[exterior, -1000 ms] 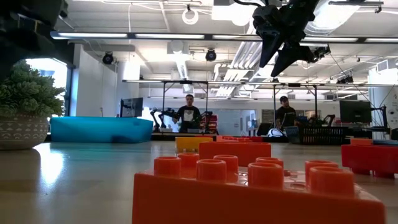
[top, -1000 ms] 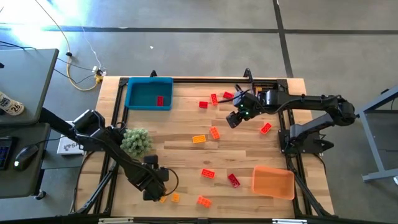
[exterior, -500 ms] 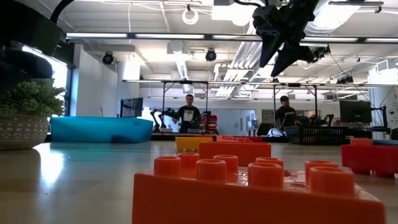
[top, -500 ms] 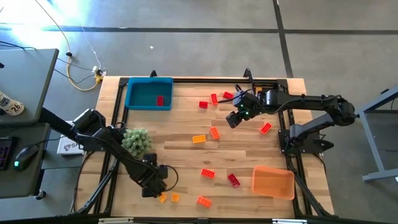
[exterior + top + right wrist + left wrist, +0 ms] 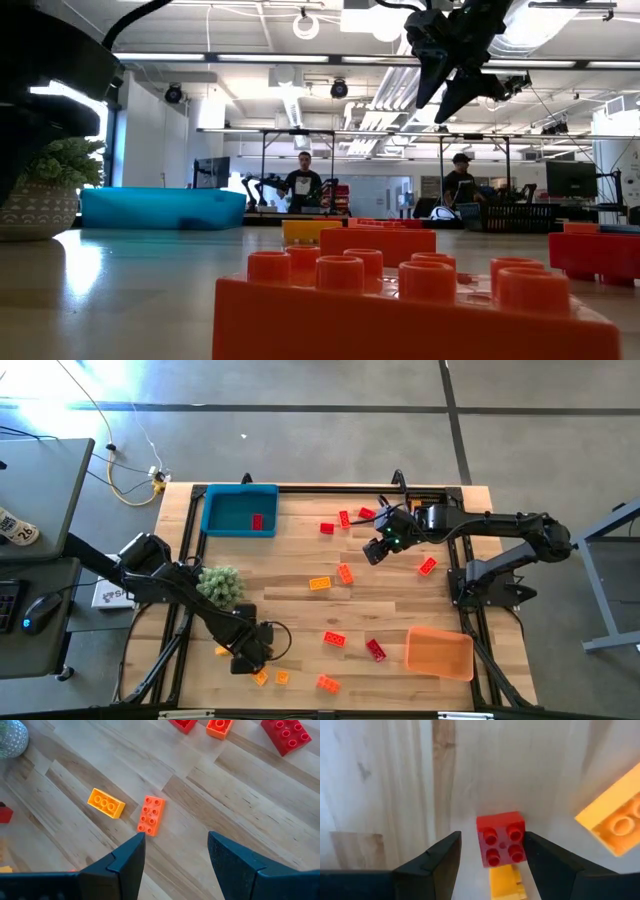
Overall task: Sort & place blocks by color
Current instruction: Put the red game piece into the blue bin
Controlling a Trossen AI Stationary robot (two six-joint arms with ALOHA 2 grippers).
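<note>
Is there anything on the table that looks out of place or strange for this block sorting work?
Yes, one thing: a green spiky plant ball in a pale pot stands on the wooden table, beside the left arm. It is no block and fits neither the blue tray nor the orange tray.

Blocks (image 5: 334, 639) lie scattered across the table (image 5: 300, 615); one block (image 5: 257, 522) sits in the far-left tray (image 5: 215, 520).

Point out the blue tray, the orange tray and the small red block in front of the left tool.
blue tray (image 5: 213, 520), high view, bare floor left of the red block in it.
orange tray (image 5: 439, 653), high view, middle of its floor.
small red block (image 5: 502, 839), left wrist view, studded top, between the open fingers.
</note>
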